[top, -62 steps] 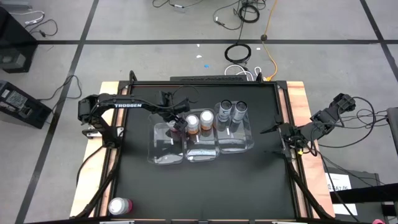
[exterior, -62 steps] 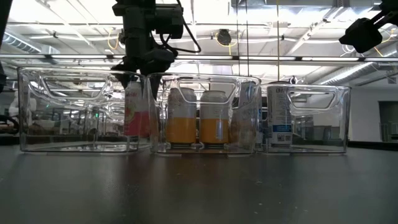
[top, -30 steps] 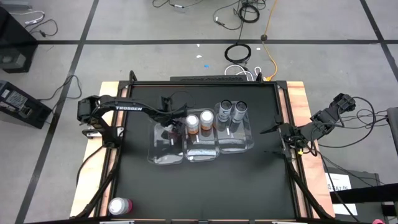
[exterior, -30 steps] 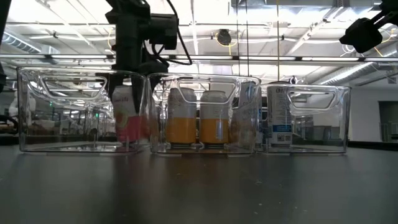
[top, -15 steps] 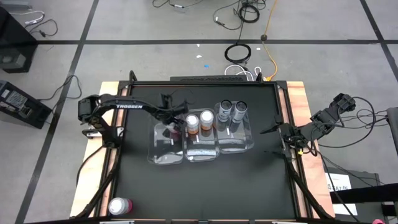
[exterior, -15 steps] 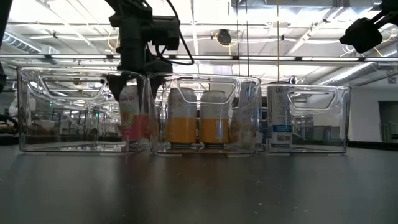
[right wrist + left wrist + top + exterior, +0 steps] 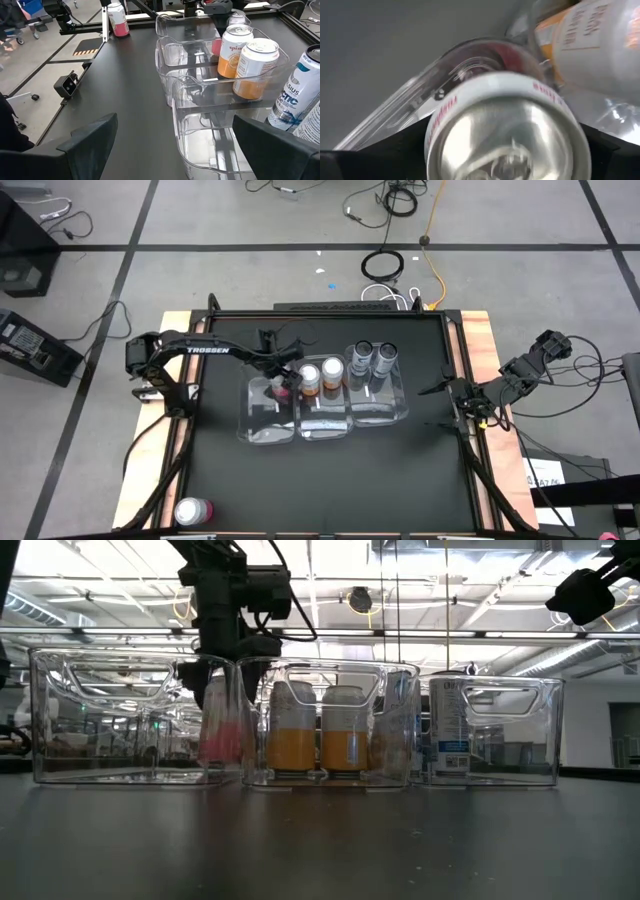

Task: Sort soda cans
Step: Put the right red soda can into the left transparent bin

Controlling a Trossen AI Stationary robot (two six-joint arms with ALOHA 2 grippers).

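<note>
A pink soda can [image 7: 221,728] stands inside the left clear bin [image 7: 262,420], in its far corner next to the middle bin, with my left gripper [image 7: 213,675] shut on it from above. Its silver top [image 7: 507,132] fills the left wrist view. A second pink can [image 7: 192,511] stands on the table's near left corner. Two orange cans [image 7: 320,376] stand in the middle bin, two grey cans [image 7: 372,357] in the right bin. My right gripper [image 7: 445,405] waits open at the table's right edge. My left gripper pinches the pink can between its two fingers [image 7: 192,673], one on each side of the upper wall just under the top rim [image 7: 442,117]. The fingers point down from above. The can is slightly tilted inside the bin; whether its bottom touches the bin's floor I cannot tell.
Three clear bins stand side by side in the middle of the black table; the middle bin [image 7: 322,423] and right bin [image 7: 380,410] have free floor toward the near side. Cables lie on the floor beyond the far edge.
My left gripper has moved down a little inside the left bin, with the pink can in it. The gripper has stayed shut on the can.
</note>
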